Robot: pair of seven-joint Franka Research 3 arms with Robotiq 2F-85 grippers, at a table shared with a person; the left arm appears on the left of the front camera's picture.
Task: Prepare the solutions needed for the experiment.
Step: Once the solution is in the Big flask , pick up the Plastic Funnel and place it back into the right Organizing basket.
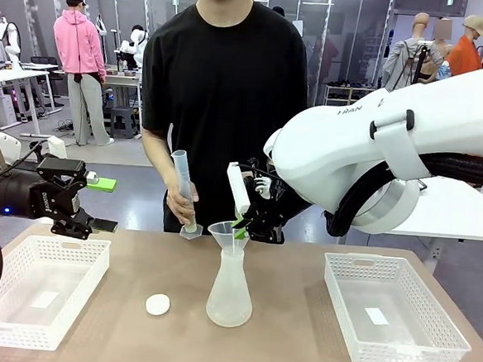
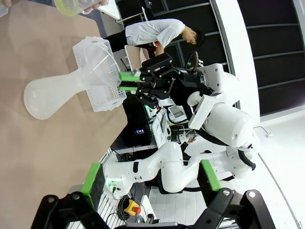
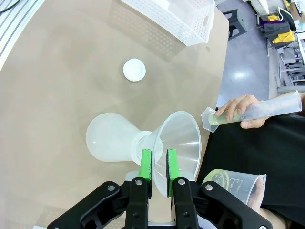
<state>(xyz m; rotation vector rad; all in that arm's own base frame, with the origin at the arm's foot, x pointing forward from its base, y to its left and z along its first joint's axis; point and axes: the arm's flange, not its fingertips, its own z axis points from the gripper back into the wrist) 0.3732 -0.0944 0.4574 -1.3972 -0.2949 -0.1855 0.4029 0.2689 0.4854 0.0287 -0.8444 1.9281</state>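
The solutions point(image 3: 215, 120) are a little pale yellow-green liquid at the base end of a clear measuring cylinder point(image 1: 183, 189), which the person's hand point(image 3: 238, 110) holds just left of the funnel. A clear funnel point(image 1: 226, 230) sits in the neck of a frosted conical flask point(image 1: 229, 292) at mid-table. My right gripper point(image 1: 243, 224) is shut on the funnel's rim point(image 3: 178, 138), which passes between its green pads point(image 3: 146, 164). My left gripper point(image 1: 90, 205) hangs open and holds nothing, above the left basket. Its green pads point(image 2: 90, 179) stand wide apart.
A white basket point(image 1: 39, 287) stands at the left and another point(image 1: 390, 311) at the right. A small round white cap point(image 1: 157, 304) lies left of the flask. A clear beaker point(image 3: 233, 183) with a yellowish tint is close beside my right gripper. The person stands at the far edge.
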